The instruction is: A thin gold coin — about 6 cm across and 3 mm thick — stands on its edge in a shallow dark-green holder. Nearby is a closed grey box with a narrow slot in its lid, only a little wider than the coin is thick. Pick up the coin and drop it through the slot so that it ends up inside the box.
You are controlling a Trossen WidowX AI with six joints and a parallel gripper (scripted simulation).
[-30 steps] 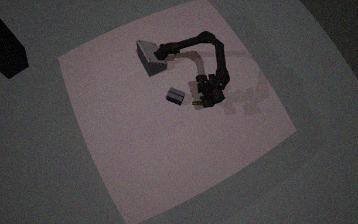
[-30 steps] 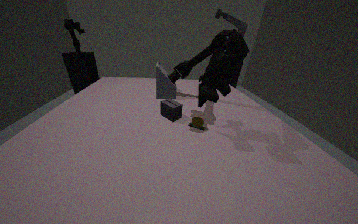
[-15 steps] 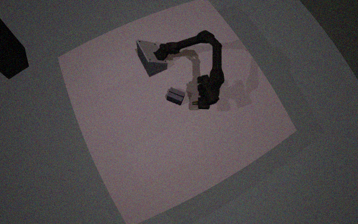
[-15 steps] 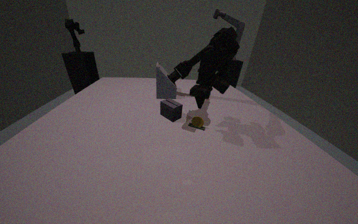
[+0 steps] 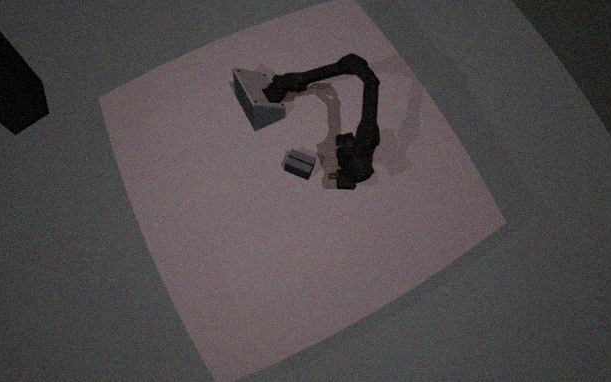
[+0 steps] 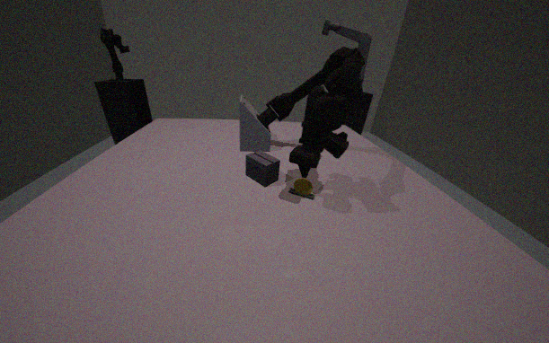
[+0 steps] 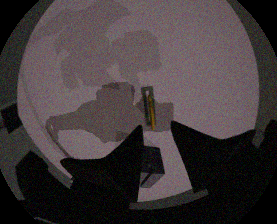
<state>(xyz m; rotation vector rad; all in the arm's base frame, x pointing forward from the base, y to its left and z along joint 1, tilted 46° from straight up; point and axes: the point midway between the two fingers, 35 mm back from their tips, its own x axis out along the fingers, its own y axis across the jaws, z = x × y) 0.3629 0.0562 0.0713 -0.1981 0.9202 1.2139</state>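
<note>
The gold coin (image 5: 333, 175) (image 6: 303, 186) (image 7: 153, 115) stands on edge in the dark-green holder (image 6: 310, 196) (image 7: 145, 92). The wrist view sees it nearly edge-on. My gripper (image 6: 304, 175) (image 7: 157, 127) points down above the coin, its fingers part-way open with nothing between them. In the exterior view the tips look a little above the coin's top edge; the exact gap is hard to tell. The grey box (image 5: 298, 166) (image 6: 261, 171) (image 7: 152, 167) stands beside the holder, its lid slot visible from above. In the top view the arm hides the fingertips and part of the holder.
The arm's base is fixed to a grey wedge-shaped mount (image 5: 269, 116) (image 6: 252, 132) behind the box. The pale table top (image 5: 246, 250) (image 6: 239, 269) carries the arm's shadows around the holder. Dark pedestals (image 5: 11, 85) (image 6: 124, 108) stand beyond the table.
</note>
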